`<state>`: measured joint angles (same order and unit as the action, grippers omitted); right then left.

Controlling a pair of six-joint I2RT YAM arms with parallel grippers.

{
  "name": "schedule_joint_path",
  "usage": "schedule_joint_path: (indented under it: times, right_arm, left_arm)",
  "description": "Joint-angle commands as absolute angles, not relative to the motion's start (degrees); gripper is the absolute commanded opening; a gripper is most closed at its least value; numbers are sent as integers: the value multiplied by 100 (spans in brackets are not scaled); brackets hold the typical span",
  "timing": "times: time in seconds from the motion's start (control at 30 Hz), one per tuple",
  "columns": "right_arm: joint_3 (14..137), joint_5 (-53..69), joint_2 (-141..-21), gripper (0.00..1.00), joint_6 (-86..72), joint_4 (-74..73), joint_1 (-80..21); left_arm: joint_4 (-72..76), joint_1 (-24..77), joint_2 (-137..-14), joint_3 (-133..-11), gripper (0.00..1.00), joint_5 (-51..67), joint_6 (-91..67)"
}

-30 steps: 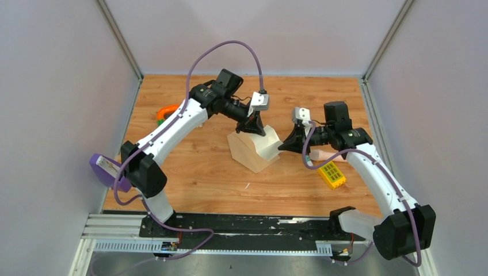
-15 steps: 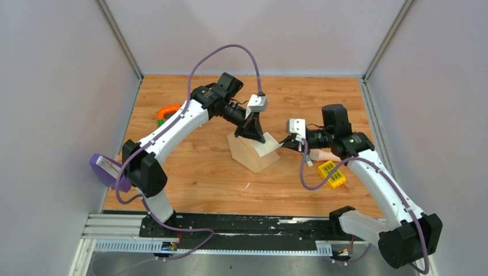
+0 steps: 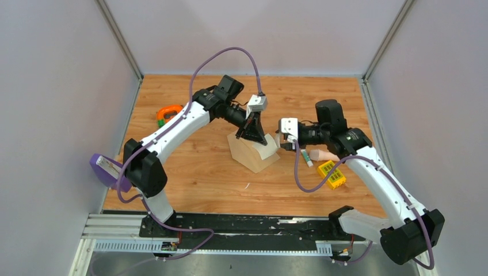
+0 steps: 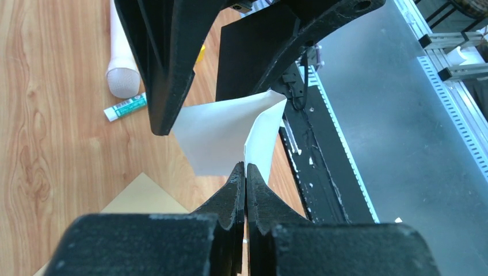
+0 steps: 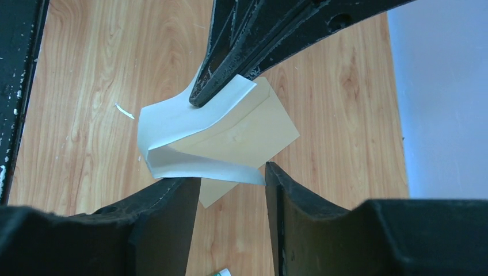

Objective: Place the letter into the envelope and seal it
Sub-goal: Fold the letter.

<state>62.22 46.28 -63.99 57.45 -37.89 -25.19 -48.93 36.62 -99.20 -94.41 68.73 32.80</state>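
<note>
Left gripper (image 4: 246,167), jaws clamped on the bent letter (image 4: 218,135), above the envelope (image 5: 253,135) at the middle of the bench (image 3: 201,178). Right gripper (image 5: 230,175), jaws apart, just beside the letter's free edge.

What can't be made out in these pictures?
- Opening of the envelope: in the top view the left gripper and the curled letter cover it; in the left wrist view that gripper cuts it off.
- Label on the small green-labelled tube: left wrist view, too small to read.
- Purple object: top view, partly behind the left arm.
</note>
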Motion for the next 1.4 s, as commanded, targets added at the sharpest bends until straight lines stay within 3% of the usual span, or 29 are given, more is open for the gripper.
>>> schedule_joint_path:
  times: [0.0, 0.4, 0.6, 0.83, 1.17, 1.3, 1.37]
  right_arm:
    - [6533, 4507, -6352, 51, 5921, -3913, -2571]
    - [6124, 4402, -6075, 65, 5942, -4154, -2419]
    - [6145, 5966, -6171, 70, 5186, -3931, -1558]
    - [6301, 7678, -6713, 71, 3872, -3076, -831]
    - [6570, 8834, -7156, 74, 2654, -2264, -856]
    - [6516, 8727, -7234, 70, 2415, -2016, -1045]
    - [6476, 8511, -7317, 63, 2081, -1701, -1113]
  left_arm:
    - [-4693, 3671, -9765, -9451, 0, 6967, 3266]
    - [-4332, 3035, -9406, -9447, 0, 7255, 2876]
    - [-3178, 2610, -8937, -8975, 0, 7704, 1908]
    - [-782, 2350, -8637, -8234, 0, 8235, -13]
    - [-34, 2352, -8648, -7938, 0, 8269, -748]
    - [331, 2355, -8713, -7871, 0, 8278, -975]
    - [649, 2362, -8747, -7791, 0, 8303, -1247]
